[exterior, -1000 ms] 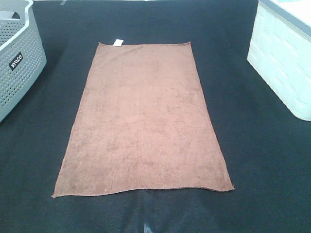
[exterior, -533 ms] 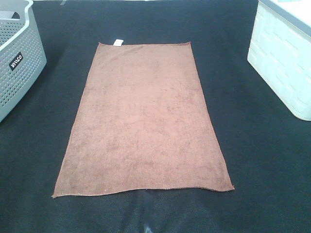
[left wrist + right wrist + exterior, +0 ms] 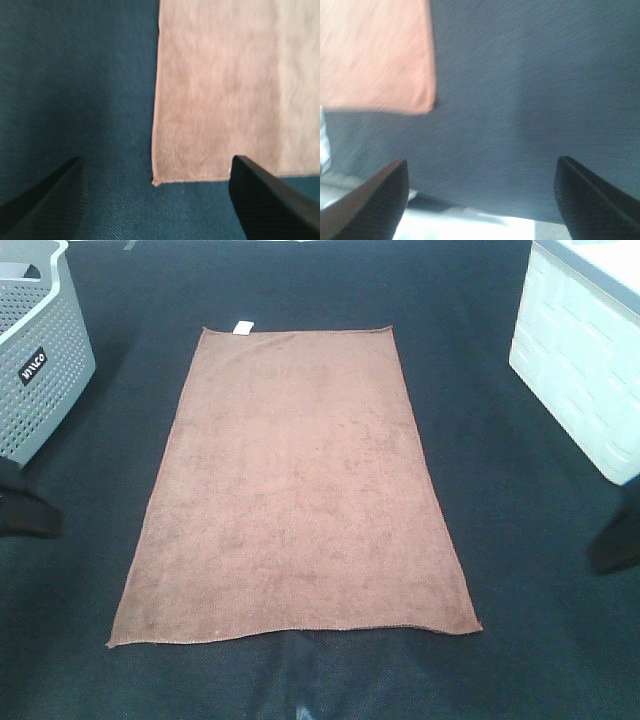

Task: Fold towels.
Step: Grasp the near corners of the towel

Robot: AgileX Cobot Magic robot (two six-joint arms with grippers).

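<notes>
Looking down from the high camera, I have the towel [image 3: 300, 490] spread flat and unfolded in the middle of the bench [image 3: 520, 640]. Its long sides run away from me and its small white tag [image 3: 241, 327] sits at the far short edge. I read that layout as deliberate: laid square and smooth, it leaves both near corners free to be pinched and carried toward the far hem for a first fold. The grey basket [image 3: 40, 380] at far left and the white basket [image 3: 580, 370] at far right stand well apart from the cloth, so neither should crowd the reach.

The left arm [image 3: 22, 508] shows only as a dark shape at the left edge of that view, and the right arm [image 3: 618, 535] likewise at the right edge. Neither touches the cloth. The left end effector [image 3: 155, 165] is released, jaws spread wide and empty, hanging over the near left corner [image 3: 156, 181], which lies between its fingers. The right end effector [image 3: 480, 162] is just as wide and empty, but the near right corner [image 3: 431, 107] lies off to one side of it. I judge that arm needs more lining up before it goes down.
</notes>
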